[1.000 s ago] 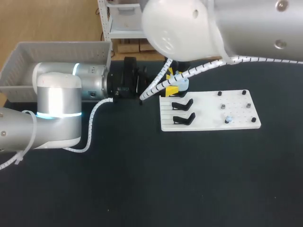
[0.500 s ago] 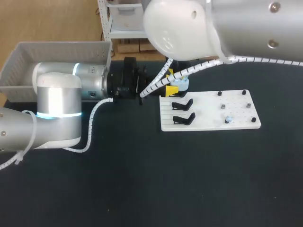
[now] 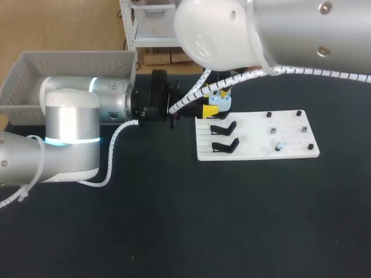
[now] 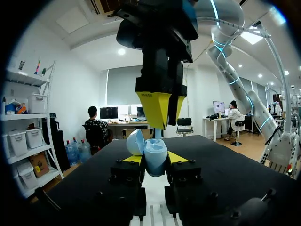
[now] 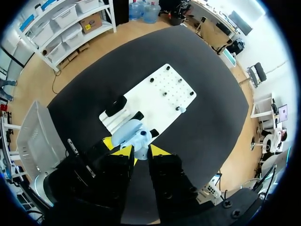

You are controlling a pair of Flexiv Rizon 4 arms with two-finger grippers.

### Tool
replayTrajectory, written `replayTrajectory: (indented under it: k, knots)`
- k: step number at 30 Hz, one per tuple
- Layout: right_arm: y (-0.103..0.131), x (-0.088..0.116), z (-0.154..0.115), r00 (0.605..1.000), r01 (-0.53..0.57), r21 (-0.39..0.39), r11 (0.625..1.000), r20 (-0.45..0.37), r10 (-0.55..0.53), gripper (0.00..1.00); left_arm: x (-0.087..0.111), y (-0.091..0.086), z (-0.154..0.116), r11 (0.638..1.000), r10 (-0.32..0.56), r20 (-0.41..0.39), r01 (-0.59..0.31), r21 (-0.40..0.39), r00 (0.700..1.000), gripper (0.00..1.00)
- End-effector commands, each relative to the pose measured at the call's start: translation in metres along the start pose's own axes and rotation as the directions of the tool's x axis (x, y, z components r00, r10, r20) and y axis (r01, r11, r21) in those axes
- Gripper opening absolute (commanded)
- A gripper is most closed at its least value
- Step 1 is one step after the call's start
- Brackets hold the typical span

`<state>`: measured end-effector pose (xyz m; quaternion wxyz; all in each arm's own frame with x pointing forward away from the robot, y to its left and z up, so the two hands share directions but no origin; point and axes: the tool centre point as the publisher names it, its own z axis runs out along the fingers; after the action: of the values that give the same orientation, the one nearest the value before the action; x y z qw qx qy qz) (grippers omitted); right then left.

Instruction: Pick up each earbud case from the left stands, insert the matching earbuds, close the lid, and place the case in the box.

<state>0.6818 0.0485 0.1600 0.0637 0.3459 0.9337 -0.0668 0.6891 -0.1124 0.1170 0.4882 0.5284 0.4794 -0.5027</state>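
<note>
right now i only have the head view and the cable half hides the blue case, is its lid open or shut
Observer: Open. The left wrist view shows the earbud case with its lid swung up to one side.
Operator: is it actually gripped
Observer: Yes. The left gripper has a yellow tip pressed on each side of the case body.
Operator: and my other arm
Observer: The right gripper hangs straight above the open case, close to it; I cannot tell whether it touches.
</note>
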Motion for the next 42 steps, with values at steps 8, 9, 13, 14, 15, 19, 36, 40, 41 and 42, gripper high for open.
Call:
replayTrajectory:
  k: [8, 9, 13, 14, 15, 19, 36, 40, 41, 42]
  knots:
    - [0.000, -0.004, 0.005, 1.000, -0.011, -0.002, 1.000, -0.006, 0.011, 0.00, 0.001, -0.001, 0.000, 1.000, 0.003, 0.002, -0.003, -0.004, 1.000, 0.00]
    - [0.000, -0.004, 0.005, 1.000, -0.012, -0.002, 1.000, -0.007, 0.012, 0.00, 0.001, -0.001, 0.000, 1.000, 0.003, 0.002, -0.003, -0.004, 1.000, 0.00]
    - [0.000, -0.006, 0.007, 1.000, -0.016, 0.000, 1.000, -0.008, 0.016, 0.00, 0.001, -0.001, 0.000, 1.000, 0.003, 0.002, -0.003, -0.004, 1.000, 0.00]
    - [0.000, -0.006, 0.008, 1.000, -0.016, 0.001, 1.000, -0.007, 0.016, 0.00, 0.001, -0.001, 0.000, 1.000, 0.003, 0.002, -0.003, -0.004, 1.000, 0.00]
    - [0.000, -0.006, 0.009, 1.000, -0.016, 0.002, 1.000, -0.007, 0.016, 0.00, 0.001, -0.001, 0.000, 1.000, 0.003, 0.002, -0.003, -0.004, 1.000, 0.00]
    - [0.000, -0.007, 0.011, 1.000, -0.018, 0.004, 1.000, -0.005, 0.018, 0.00, 0.001, -0.001, 0.000, 1.000, 0.003, 0.002, -0.003, -0.004, 1.000, 0.00]
    - [0.000, -0.010, 0.018, 1.000, -0.025, 0.013, 1.000, 0.000, 0.025, 0.05, 0.001, -0.001, 0.000, 1.000, 0.003, 0.002, -0.003, -0.004, 1.000, 0.00]
    - [-0.004, -0.010, 0.012, 0.999, -0.033, -0.014, 0.999, 0.001, 0.033, 0.84, 0.001, -0.001, 0.000, 1.000, 0.003, 0.002, -0.003, -0.004, 1.000, 0.00]
    - [-0.006, -0.009, 0.008, 0.999, -0.034, -0.024, 0.999, 0.003, 0.034, 0.96, 0.001, -0.001, 0.000, 1.000, 0.003, 0.002, -0.003, -0.004, 1.000, 0.00]
    - [-0.009, -0.008, 0.003, 0.999, -0.036, -0.039, 0.999, 0.004, 0.036, 1.00, 0.001, -0.001, 0.000, 1.000, 0.003, 0.002, -0.003, -0.004, 1.000, 0.00]
